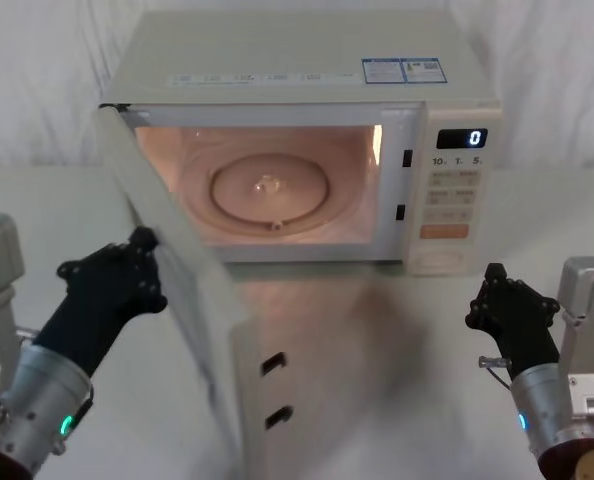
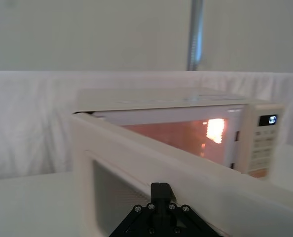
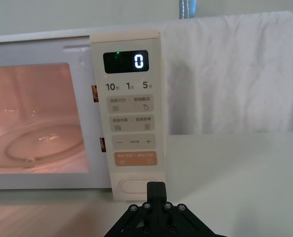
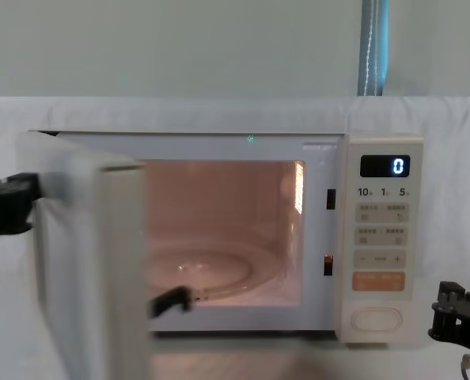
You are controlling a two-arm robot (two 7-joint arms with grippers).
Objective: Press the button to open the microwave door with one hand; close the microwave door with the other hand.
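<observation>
Door position: the microwave door (image 1: 182,300) stands swung out on its left hinge, cavity lit.
Left gripper (image 1: 142,262): at the door's outer face, touching or nearly so; finger gap cannot be told.
Right gripper (image 1: 497,300): well short of the button (image 1: 440,260), in line with it; finger gap cannot be told.
Nearer arm: left, so the closing push falls to it.
View difference: the right wrist view shows the button's outline clearly; the head view shows the door's swing.
</observation>
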